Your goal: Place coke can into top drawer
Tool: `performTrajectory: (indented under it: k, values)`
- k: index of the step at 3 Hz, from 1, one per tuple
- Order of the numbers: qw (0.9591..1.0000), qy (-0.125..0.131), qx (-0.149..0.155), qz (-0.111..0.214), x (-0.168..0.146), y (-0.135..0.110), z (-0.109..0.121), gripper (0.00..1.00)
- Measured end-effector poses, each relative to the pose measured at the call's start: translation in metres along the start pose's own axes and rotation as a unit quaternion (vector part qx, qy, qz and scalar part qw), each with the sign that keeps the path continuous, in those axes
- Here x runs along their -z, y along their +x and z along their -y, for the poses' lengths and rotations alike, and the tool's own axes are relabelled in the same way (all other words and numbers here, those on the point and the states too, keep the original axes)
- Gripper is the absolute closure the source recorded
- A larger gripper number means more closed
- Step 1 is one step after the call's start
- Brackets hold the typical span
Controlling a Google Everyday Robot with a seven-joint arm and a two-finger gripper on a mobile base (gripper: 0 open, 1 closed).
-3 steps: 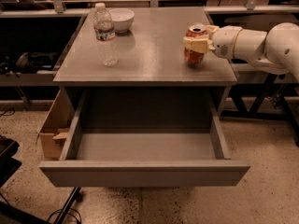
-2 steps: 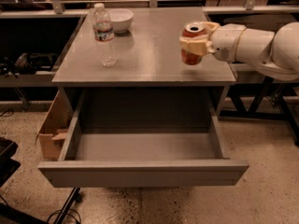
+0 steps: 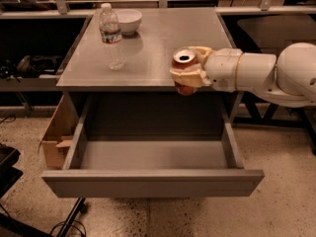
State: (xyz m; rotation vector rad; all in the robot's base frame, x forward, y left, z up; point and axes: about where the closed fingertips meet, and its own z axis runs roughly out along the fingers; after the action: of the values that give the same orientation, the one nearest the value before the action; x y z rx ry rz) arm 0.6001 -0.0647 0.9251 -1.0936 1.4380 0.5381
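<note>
- Side grasp: end effector [image 3: 187, 69] clamped on coke can [image 3: 183, 58]; can upright, probably so it lands standing.
- Can held at counter [image 3: 158, 33] front edge, 5 o'clock side; top drawer [image 3: 153, 181] open below, toward 7 o'clock.

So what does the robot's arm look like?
The arm is smooth, shiny white, made of fat round tubes that join a big ball-like joint. The pincer, at the front right edge of the cabinet top around the coke can, has chunky cream-coloured fingers. No cables show.
</note>
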Motion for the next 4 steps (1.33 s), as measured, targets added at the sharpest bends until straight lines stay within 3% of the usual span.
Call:
performTrajectory:
  k: [2, 3, 4]
  values:
    - [0.9954, -0.092, -0.007, 0.023, -0.024, 0.044, -0.061, 1.00]
    - [0.9931, -0.111, -0.021, 0.030, -0.037, 0.095, -0.079, 1.00]
    - [0.9905, -0.131, -0.029, 0.032, -0.050, 0.128, -0.091, 1.00]
